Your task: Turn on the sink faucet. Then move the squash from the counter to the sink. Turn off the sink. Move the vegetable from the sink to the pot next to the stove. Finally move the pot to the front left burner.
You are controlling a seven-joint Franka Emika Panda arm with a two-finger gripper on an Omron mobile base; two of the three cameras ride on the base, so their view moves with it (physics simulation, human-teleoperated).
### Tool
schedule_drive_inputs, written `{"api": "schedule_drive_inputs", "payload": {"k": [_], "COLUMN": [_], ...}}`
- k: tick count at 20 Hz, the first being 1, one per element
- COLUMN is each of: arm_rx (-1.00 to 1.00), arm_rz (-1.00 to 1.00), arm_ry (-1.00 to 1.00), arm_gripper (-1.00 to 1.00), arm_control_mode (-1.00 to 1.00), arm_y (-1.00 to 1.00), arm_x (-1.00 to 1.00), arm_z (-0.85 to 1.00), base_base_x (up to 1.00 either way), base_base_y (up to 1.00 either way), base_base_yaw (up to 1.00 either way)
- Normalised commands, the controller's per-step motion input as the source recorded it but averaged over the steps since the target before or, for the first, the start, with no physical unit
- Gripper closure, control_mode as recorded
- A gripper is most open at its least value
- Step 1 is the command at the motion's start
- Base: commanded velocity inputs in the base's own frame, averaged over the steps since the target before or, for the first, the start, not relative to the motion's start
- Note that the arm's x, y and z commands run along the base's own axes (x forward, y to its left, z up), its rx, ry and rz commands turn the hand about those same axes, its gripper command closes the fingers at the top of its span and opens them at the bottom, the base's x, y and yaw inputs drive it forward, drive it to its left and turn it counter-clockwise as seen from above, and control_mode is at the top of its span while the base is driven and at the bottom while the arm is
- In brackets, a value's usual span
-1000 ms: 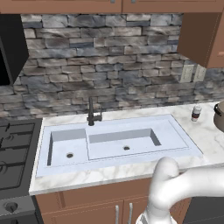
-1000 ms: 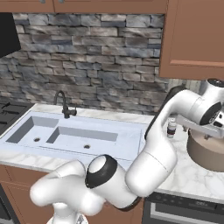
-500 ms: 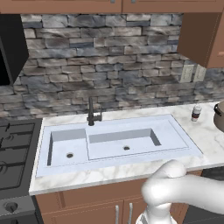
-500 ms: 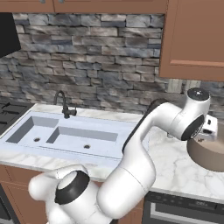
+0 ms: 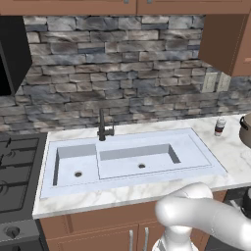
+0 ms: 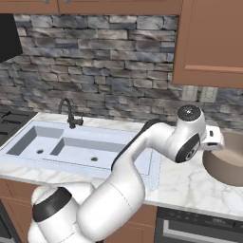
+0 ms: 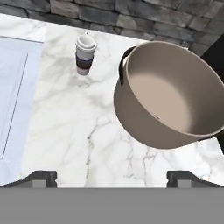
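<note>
1. Left base view. The sink (image 5: 132,162) lies in the middle of the counter (image 5: 230,152), both bowls bare. The faucet (image 5: 102,125) stands at the far edge of the sink, between the two bowls; no water can be made out. The stove (image 5: 14,171) is at the left. A small lidded coffee cup (image 5: 219,127) stands far right on the counter, and just beyond it the pot (image 5: 245,128) shows only its edge at the right border.

2. Right base view. The arm reaches right across the counter, its hand level with the rim of the pot (image 6: 225,159). The pot sits right of the sink (image 6: 71,147), well apart from the stove at the far left.

3. Hand view. The gripper (image 7: 111,177) hangs above bare marble with its jaws spread wide, holding nothing and touching nothing. The pot (image 7: 170,94) lies just beyond, to the right; its inside looks bare. A dark handle (image 7: 124,65) sits on the rim facing the cup (image 7: 84,54). No squash can be made out.

4. Handling (judgement). The pot is probably stiff, smooth metal and fairly heavy, too wide to span. The rim wall, one finger inside and one outside, or the handle is the likely hold. A grip at one side may let it tilt.
</note>
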Motion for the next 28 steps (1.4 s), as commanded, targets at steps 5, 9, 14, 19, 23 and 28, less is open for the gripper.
{"api": "schedule_drive_inputs", "payload": {"k": [5,9,14,19,23,28], "arm_rx": [-0.06,-0.04,-0.02,-0.01,0.0,0.01], "arm_rz": [0.18,0.13,0.06,0.01,0.0,0.0], "arm_ry": [0.07,0.14,0.16,0.09,0.0,0.0], "arm_gripper": [-1.0,-1.0,-1.0,-1.0,-1.0,-1.0], "arm_control_mode": [-1.0,-1.0,-1.0,-1.0,-1.0,-1.0], "arm_y": [0.0,0.0,-0.06,-0.04,-0.02,-0.03], "arm_x": [0.0,0.05,0.14,0.15,0.05,0.04], "arm_z": [0.06,0.05,0.04,-0.07,-0.18,-0.08], "base_base_x": [0.0,0.0,0.0,0.0,0.0,0.0], "base_base_y": [0.0,0.0,0.0,0.0,0.0,0.0], "base_base_yaw": [0.0,0.0,0.0,0.0,0.0,0.0]}}
